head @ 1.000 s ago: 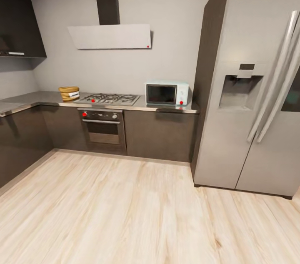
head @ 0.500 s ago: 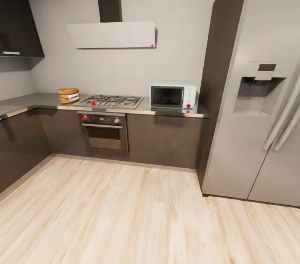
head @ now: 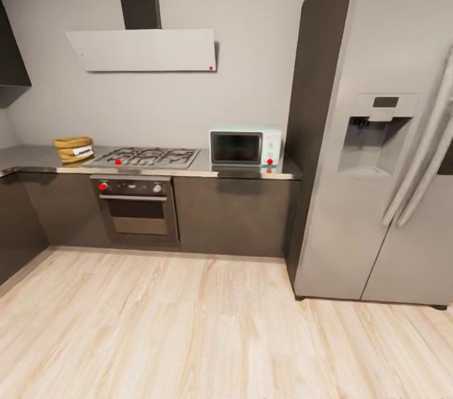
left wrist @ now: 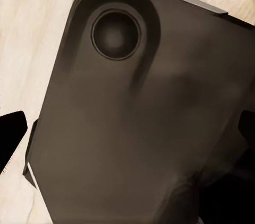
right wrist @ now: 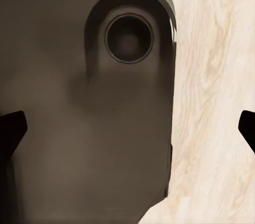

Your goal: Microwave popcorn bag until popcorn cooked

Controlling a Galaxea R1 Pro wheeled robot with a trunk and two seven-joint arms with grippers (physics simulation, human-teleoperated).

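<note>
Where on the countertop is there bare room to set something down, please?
Bare countertop lies left of the popcorn bag, and a narrow strip between the hob and the microwave. The microwave's end against the fridge is crowded.

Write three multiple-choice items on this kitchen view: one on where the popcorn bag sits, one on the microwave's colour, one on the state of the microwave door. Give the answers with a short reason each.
1. Where is the popcorn bag?
A. On the countertop, left of the gas hob
B. Inside the microwave
C. On the floor

2. What colour is the microwave body?
A. Red
B. Pale mint-blue
C. Black

3. The microwave door is:
A. Wide open
B. Missing
C. Closed

Answers:
1. A: the sack stands on the steel slab, left of the grates.
2. B: its casing is pale mint around the dark glass.
3. C: the dark door lies flush with the front.
</note>
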